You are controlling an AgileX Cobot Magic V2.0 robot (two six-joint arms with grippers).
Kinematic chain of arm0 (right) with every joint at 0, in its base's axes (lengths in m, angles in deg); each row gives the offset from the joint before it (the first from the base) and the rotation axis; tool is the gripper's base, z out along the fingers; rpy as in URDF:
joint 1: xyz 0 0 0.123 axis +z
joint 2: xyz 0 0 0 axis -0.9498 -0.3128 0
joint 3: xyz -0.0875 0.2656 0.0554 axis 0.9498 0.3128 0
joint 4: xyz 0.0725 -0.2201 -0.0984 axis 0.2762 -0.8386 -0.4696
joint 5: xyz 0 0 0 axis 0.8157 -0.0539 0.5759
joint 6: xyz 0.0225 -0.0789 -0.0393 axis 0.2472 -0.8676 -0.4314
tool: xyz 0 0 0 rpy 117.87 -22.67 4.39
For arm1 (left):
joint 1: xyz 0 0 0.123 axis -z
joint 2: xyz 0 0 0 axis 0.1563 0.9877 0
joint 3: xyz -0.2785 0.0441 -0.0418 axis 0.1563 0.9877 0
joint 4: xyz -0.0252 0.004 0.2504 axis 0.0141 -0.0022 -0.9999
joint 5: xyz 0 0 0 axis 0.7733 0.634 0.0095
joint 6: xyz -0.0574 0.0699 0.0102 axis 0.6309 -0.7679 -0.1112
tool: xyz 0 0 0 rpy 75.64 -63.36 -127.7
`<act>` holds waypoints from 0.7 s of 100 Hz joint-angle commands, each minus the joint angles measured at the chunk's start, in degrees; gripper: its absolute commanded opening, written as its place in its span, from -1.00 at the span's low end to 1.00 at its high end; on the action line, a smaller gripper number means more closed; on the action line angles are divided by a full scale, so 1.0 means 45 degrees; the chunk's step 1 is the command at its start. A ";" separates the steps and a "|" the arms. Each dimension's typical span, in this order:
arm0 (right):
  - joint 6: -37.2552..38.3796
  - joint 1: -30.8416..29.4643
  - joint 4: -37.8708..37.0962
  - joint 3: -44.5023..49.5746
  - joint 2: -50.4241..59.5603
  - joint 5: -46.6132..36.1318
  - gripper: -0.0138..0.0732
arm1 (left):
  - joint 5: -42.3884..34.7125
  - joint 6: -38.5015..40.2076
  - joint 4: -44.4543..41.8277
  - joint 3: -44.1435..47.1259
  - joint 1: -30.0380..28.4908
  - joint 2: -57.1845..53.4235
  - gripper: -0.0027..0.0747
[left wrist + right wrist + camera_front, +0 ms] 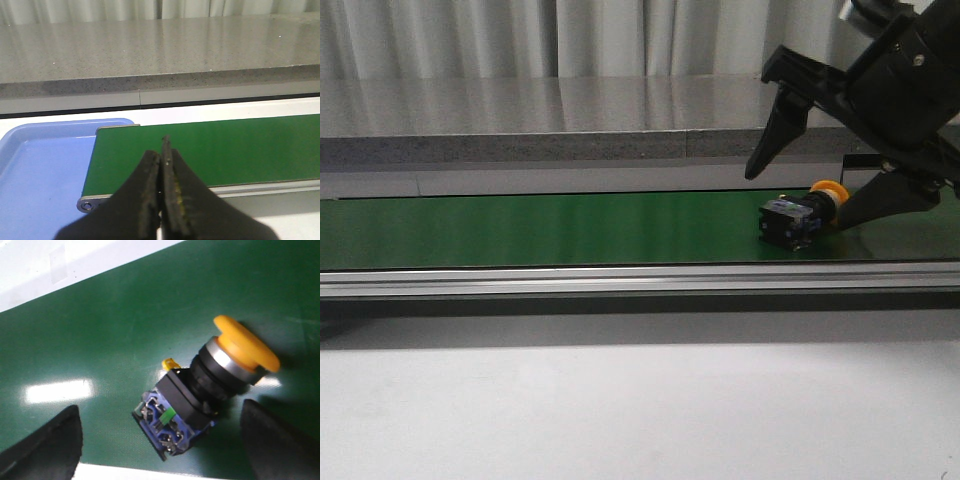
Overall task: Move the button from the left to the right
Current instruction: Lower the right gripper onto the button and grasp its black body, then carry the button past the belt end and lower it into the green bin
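Button (pixel 798 216): lying on its side on conveyor belt (pixel 550 230), right end. Tray (pixel 35 170): beside belt's left end. Counter (pixel 540 115): behind belt.

Long green belt (pixel 550 228) running left to right, edged near by a silver rail (pixel 620 279). On its right part, lying on its side, the button (pixel 800 215). At the belt's left end, a blue tray (pixel 35 170).

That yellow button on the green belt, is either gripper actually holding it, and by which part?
Nothing is held. The button lies on its side on the belt between the open right gripper's fingers, untouched. The left gripper is shut on nothing.
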 commanded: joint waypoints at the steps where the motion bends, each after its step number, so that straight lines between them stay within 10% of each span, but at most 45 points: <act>1: -0.0086 0.0014 0.0267 -0.0419 0.0276 -0.0508 0.78 | -0.0973 -0.0026 0.0196 -0.0354 0.0106 0.0106 -0.98; 23: -0.0075 0.0014 0.0267 -0.0459 -0.0245 -0.0859 0.75 | -0.0973 -0.0026 0.0196 -0.0354 0.0106 0.0106 -0.98; 52: -0.0075 -0.0035 0.0267 -0.0459 -0.0638 -0.0877 -0.25 | -0.0973 -0.0026 0.0196 -0.0354 0.0106 0.0106 -0.98; 70: -0.0075 -0.0035 0.0267 -0.0459 -0.0575 -0.0650 -0.30 | -0.0973 -0.0026 0.0196 -0.0354 0.0106 0.0106 -0.98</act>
